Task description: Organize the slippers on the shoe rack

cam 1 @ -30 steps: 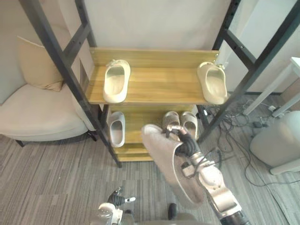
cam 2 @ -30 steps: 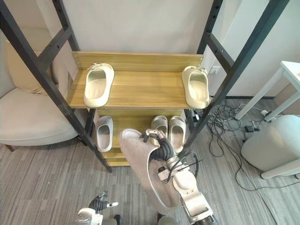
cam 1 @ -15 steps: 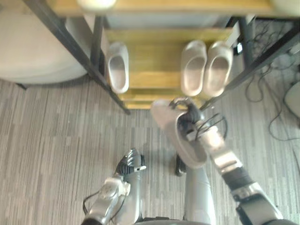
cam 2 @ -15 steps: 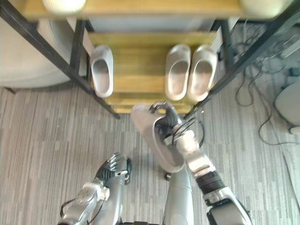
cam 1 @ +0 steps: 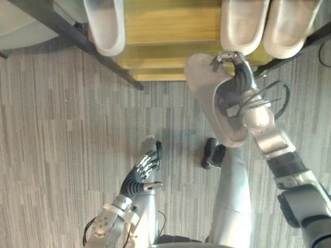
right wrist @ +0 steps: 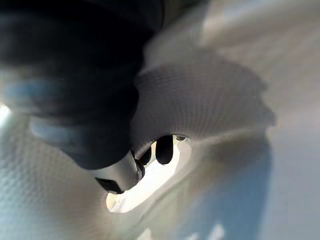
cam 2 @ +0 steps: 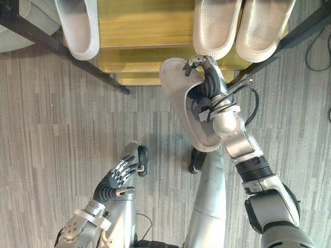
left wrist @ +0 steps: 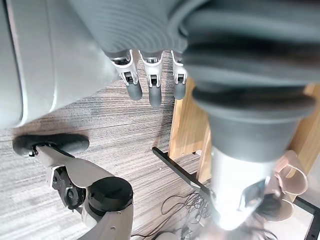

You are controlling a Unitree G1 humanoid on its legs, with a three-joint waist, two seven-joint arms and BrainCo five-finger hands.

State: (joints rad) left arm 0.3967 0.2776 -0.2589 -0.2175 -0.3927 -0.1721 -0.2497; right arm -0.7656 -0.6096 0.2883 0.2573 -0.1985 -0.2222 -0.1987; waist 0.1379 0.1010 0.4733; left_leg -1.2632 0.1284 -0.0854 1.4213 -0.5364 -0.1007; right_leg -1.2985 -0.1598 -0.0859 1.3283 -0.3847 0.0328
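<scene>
The right hand [cam 1: 239, 90] is clamping the grey slipper [cam 1: 204, 77] lengthwise toward the shelf [cam 1: 165, 31], the lone slipper [cam 1: 106, 26] lying to its left.

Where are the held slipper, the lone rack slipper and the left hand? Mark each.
held slipper [cam 1: 204, 77], left eye view, its far end.
lone rack slipper [cam 1: 106, 26], left eye view, its middle.
left hand [cam 1: 138, 178], left eye view, back of hand.
</scene>
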